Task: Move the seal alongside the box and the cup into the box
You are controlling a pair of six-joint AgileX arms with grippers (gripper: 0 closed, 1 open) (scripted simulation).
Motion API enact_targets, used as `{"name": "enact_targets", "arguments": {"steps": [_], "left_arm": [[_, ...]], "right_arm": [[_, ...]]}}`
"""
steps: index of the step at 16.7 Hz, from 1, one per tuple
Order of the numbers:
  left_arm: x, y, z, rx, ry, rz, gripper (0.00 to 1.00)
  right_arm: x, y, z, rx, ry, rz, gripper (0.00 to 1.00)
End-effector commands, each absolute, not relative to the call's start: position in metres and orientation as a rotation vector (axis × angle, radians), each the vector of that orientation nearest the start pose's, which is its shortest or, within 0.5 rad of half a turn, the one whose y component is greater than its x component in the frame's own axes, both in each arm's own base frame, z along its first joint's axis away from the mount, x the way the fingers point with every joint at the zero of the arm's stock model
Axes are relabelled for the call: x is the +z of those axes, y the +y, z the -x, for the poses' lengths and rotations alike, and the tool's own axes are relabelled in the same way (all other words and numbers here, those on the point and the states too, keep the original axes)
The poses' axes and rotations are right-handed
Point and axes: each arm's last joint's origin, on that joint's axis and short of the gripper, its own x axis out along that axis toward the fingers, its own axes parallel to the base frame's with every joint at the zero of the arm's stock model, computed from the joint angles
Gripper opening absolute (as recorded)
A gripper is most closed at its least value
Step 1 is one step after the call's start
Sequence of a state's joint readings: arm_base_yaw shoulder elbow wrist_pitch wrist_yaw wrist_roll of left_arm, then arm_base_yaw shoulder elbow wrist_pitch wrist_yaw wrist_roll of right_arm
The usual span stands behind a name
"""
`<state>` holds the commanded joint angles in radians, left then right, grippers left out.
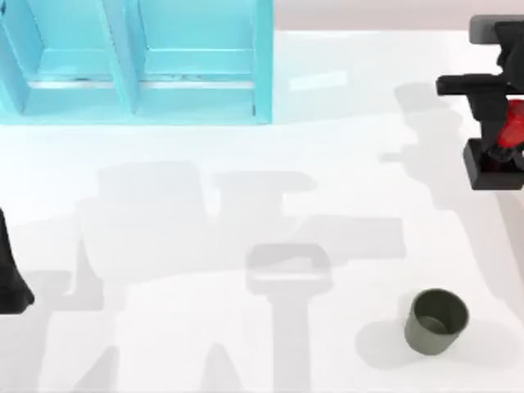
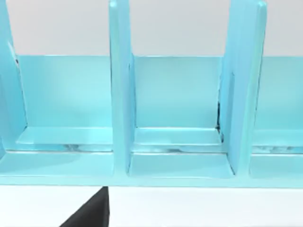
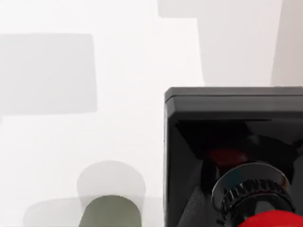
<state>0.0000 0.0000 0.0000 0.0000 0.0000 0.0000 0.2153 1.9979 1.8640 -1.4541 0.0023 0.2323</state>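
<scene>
The seal (image 1: 494, 169), a red ball knob on a black square base, is at the table's far right edge, with my right gripper (image 1: 501, 135) shut on its knob from above. The right wrist view looks down along the seal (image 3: 227, 127), its red knob nearest and its black base beyond. I cannot tell whether the base touches the table. The olive-grey cup (image 1: 436, 321) stands upright and alone at the front right, also seen as the cup (image 3: 111, 212). The light blue box (image 1: 139, 61) stands at the back left, with its open compartments facing the box (image 2: 175, 118) view.
My left arm (image 1: 11, 277) is parked at the table's left edge, in front of the box. White tabletop spreads between the box, the cup and the seal, crossed by grey shadows of the arms.
</scene>
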Motion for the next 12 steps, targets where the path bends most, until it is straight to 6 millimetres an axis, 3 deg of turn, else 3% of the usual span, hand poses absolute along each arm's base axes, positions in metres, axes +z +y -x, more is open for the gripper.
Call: {"name": "enact_targets", "arguments": {"steps": [3,8,12], "left_arm": [[0.16,-0.001,-0.106,0.0,0.0,0.0,1.0],[0.16,-0.001,-0.106,0.0,0.0,0.0,1.0],[0.16,-0.001,-0.106,0.0,0.0,0.0,1.0]], "right_arm": [[0.273,0.065,-0.385,-0.007,1.575,-0.009,0.0],[0.272,0.066,-0.384,-0.008,1.573,-0.007,0.0],[0.248,0.066,-0.386,-0.008,1.571,-0.009,0.0]]}}
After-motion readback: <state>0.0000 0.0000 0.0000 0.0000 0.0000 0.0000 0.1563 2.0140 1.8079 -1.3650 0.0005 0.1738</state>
